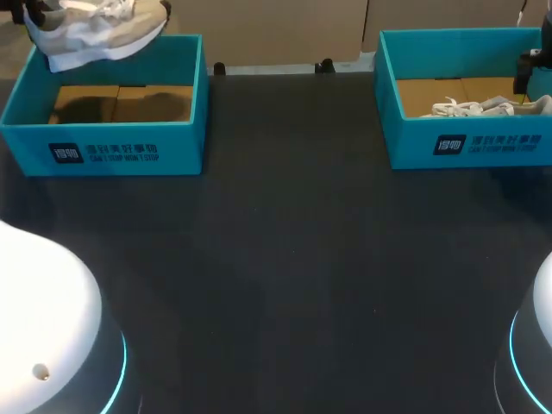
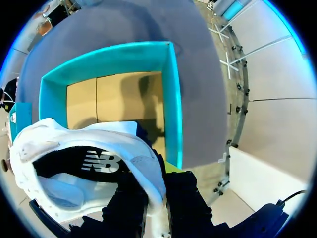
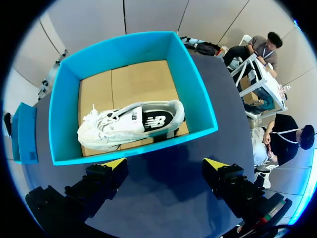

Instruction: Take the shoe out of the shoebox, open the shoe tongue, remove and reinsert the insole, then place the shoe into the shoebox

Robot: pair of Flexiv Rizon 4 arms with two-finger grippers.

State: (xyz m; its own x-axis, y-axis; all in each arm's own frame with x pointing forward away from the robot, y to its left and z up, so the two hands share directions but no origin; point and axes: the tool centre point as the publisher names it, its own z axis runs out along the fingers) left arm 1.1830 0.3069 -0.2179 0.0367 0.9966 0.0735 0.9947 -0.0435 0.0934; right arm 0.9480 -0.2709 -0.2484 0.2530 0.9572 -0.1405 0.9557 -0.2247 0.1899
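A white and beige shoe point(image 1: 95, 30) hangs above the left teal shoebox point(image 1: 103, 142), whose cardboard floor is bare. In the left wrist view my left gripper point(image 2: 156, 208) is shut on the rim of this shoe point(image 2: 89, 163) at its opening, with one finger inside and one outside. A second white shoe point(image 3: 131, 124) stands upright in the right teal shoebox point(image 3: 195, 89). My right gripper point(image 3: 166, 166) stands open above the near wall of that box, with nothing between its yellow fingertips point(image 3: 116, 162).
The two shoeboxes stand at the far left and far right of the dark table point(image 1: 285, 259). The white domed bases of my arms point(image 1: 43, 328) fill the near corners. Two small black clamps point(image 1: 324, 65) sit at the table's far edge.
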